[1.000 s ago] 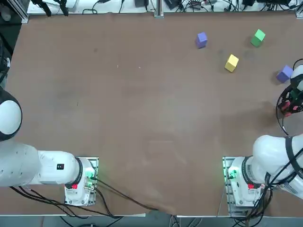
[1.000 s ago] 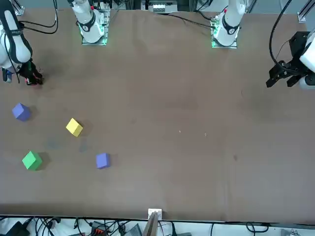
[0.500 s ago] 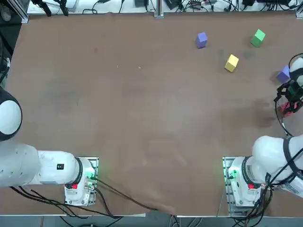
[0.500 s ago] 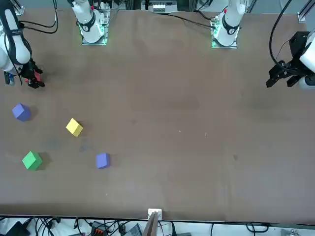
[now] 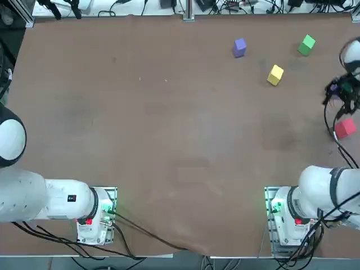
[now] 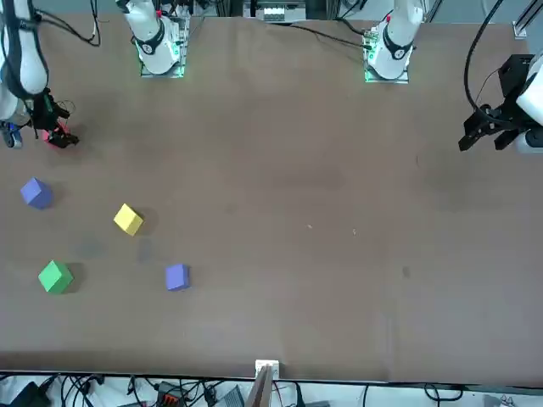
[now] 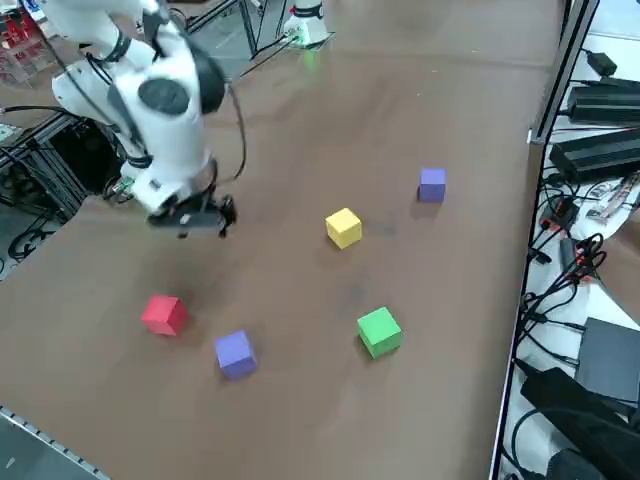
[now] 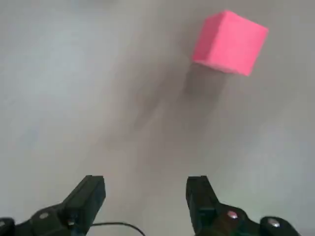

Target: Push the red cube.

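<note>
- can read no wording on the black boxes [image 7: 597,155] beyond the far edge; too small to make out.
- found the red cube [image 7: 165,315] flat on the table [image 5: 169,112], toward the right side, well apart from the far edge.
- found the right gripper [image 8: 147,180] raised above the table, on the far side of the red cube and apart from it; fingers spread wide, holding nothing.
- noted the right purple cube [image 7: 236,354] just farther out than the red cube, with bare table between; partly hidden under the right gripper from overhead.
- noted the yellow cube [image 7: 344,228] farther out and to the left, the green cube [image 7: 380,331] farther still, and the left purple cube [image 7: 432,185] leftmost of all, toward the far edge.
- traced a black cable [image 5: 332,132] hanging from the right arm [image 5: 323,185], crossing close by the left side of the red cube in the overhead view.
- measured nothing; saw wide bare table left of the red cube, and a strip of bare table between red cube and right edge.
</note>
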Tool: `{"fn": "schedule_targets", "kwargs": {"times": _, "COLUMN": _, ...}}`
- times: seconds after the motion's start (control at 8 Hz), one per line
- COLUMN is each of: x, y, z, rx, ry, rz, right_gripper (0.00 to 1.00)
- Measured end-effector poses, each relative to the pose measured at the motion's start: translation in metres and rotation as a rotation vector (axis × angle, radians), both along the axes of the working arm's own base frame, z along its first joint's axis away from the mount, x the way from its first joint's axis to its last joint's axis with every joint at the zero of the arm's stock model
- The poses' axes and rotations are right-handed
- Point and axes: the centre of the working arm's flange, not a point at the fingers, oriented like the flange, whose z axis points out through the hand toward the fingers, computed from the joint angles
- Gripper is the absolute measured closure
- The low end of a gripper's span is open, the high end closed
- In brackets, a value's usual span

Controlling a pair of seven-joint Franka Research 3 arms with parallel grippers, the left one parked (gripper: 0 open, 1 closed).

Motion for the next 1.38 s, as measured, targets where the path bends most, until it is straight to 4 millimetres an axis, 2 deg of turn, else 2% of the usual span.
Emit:
{"fn": "schedule_targets", "kwargs": {"times": 0.25, "x": 0.038, "y": 0.06, "z": 0.057, "rx": -0.012, "ry": -0.032, "rz": 0.155, "right_gripper": 0.0}}
{"fn": "schedule_targets", "kwargs": {"times": 0.5, "x": 0.071, "y": 0.099, "z": 0.106, "rx": -0.009, "ry": -0.068, "rz": 0.328, "right_gripper": 0.0}}
{"fn": "schedule_targets", "kwargs": {"times": 0.62, "x": 0.08, "y": 0.109, "z": 0.128, "rx": -0.001, "ry": -0.085, "rz": 0.428, "right_gripper": 0.0}}
{"fn": "schedule_targets", "kwargs": {"times": 1.0, "x": 0.095, "y": 0.114, "z": 0.175, "rx": 0.015, "ry": -0.138, "rz": 0.636, "right_gripper": 0.0}}
{"fn": "schedule_targets", "kwargs": {"times": 1.12, "x": 0.1, "y": 0.12, "z": 0.188, "rx": 0.01, "ry": -0.157, "rz": 0.678, "right_gripper": 0.0}}
{"fn": "schedule_targets", "kwargs": {"times": 1.38, "x": 0.11, "y": 0.141, "z": 0.226, "rx": -0.017, "ry": -0.22, "rz": 0.726, "right_gripper": 0.0}}
